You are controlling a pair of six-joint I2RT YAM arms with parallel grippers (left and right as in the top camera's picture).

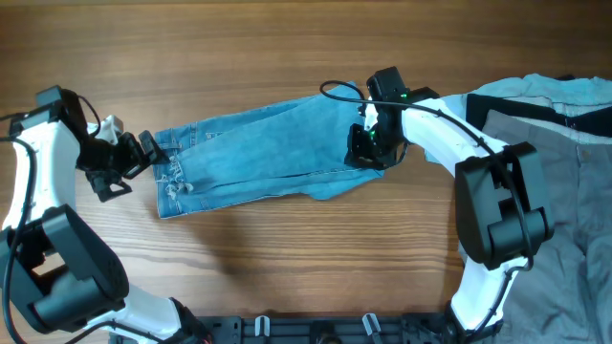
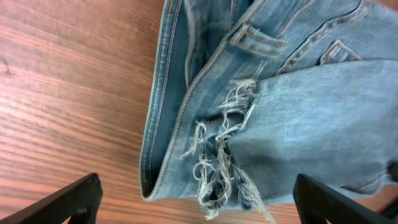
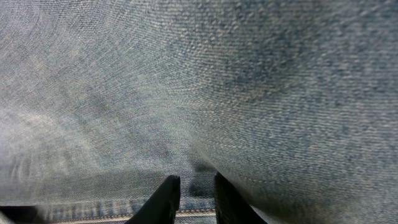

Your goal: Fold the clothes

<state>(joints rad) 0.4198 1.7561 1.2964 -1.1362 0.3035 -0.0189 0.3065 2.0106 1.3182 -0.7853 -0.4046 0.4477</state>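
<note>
Overhead view is evenly lit and pretty sharp, only faint soft shadows on the table (image 1: pixel 239 57); left wrist view is bright, slight sheen on the wood, frayed threads a bit soft; right wrist view sits so close the jeans (image 3: pixel 249 93) smear into blur toward the left edge.

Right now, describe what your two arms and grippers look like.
Both arms have smooth white shells with bulky black joints: left arm, right arm. Each gripper is black with flat, tapered fingers. A thin black cable loops by the right gripper, which shows small green lights. The left gripper has a small white part beside it.
</note>
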